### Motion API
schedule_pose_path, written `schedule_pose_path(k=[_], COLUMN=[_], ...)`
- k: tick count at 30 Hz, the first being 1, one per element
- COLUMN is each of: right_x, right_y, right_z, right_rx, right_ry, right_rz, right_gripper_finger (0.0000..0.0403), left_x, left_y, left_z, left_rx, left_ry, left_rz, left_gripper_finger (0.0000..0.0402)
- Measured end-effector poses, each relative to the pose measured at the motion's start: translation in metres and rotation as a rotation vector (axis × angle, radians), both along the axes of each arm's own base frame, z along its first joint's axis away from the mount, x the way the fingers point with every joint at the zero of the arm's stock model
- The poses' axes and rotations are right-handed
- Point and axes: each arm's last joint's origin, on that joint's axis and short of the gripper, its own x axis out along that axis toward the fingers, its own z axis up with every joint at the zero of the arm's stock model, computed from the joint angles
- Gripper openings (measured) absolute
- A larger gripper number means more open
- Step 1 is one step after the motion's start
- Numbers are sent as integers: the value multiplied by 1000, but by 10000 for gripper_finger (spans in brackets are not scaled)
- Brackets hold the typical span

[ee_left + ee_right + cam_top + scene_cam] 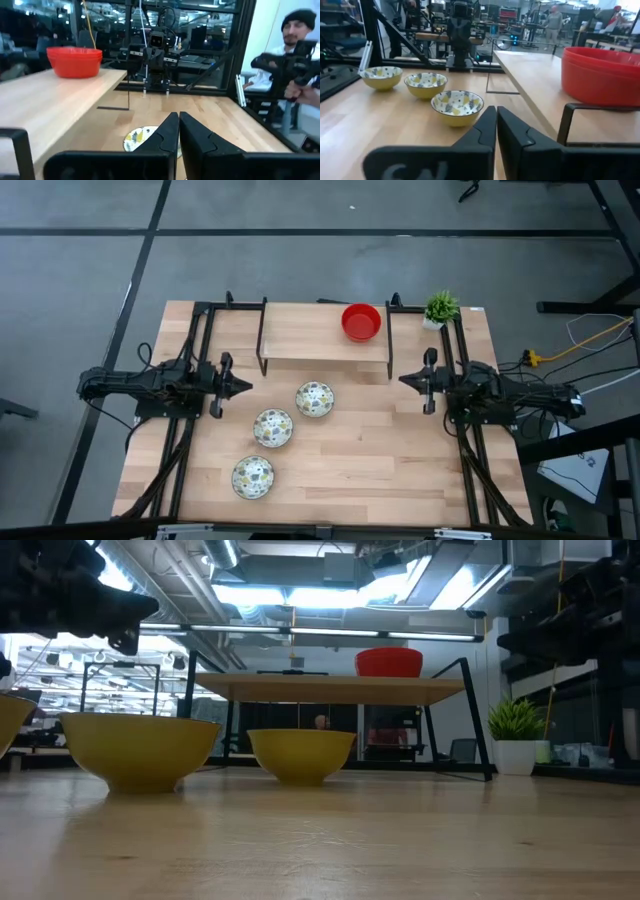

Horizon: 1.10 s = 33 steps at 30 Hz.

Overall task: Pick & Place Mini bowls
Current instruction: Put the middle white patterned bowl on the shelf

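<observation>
Three cream bowls with a speckled pattern inside and yellow outer walls stand on the table on their bases: one (314, 399), one (272, 428) and one (253, 476), in a slanting row; the right wrist view shows the nearest of them (456, 106). Red bowls (361, 321) sit nested on the raised wooden shelf (310, 340), also seen as a stack (600, 75). My left gripper (248, 388) hangs shut and level at the table's left, its tips (178, 116) touching nothing. My right gripper (402, 380) hangs shut and level at the right, its tips (496, 109) free as well.
A small green potted plant (440, 308) stands at the far right corner. The shelf rests on thin black legs (263, 350). Black frame rails run along both table sides (190, 430). A person (300, 30) is beyond the table's edge. Bare wood lies at the near right (400, 470).
</observation>
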Motion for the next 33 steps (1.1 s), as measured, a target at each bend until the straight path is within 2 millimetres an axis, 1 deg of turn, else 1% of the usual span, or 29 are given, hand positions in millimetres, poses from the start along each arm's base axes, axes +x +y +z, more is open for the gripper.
schedule_pose_path(k=[3, 7, 10, 12, 14, 16, 18, 20, 23, 28, 33], right_x=[0, 0, 0, 0, 0, 0, 0, 0, 0, 0, 0], right_y=[0, 0, 0, 0, 0, 0, 0, 0, 0, 1, 1], right_z=[0, 0, 0, 0, 0, 0, 0, 0, 0, 0, 0], right_rx=[-27, 4, 35, 37, 34, 37, 38, 35, 37, 35, 35], right_ry=[3, -1, -4, -4, -4, -4, -4, -4, -4, -4, -4], right_rz=[1, 0, 0, -1, 0, 0, 0, 0, 0, 5, 5], right_gripper_finger=[17, 17, 17, 17, 17, 17, 17, 17, 17, 17, 17], left_x=[0, 0, 0, -1, -2, -4, -4, -2, 3, 15, 36], left_y=[0, -1, -1, -3, -5, -6, -6, -6, -7, -9, -12], left_z=[0, -1, 2, 5, 14, 19, 20, 19, 21, 42, 61], left_rx=[-69, -187, -203, -159, -104, -86, -71, -71, -50, 47, 146], left_ry=[5, 11, -9, -43, -125, -178, -187, -129, 14, 180, 300], left_rz=[-6, -46, -49, -114, -189, -203, -201, -197, -184, -115, -11], left_gripper_finger=[12, 12, 11, 10, 12, 14, 16, 18, 23, 33, 40])
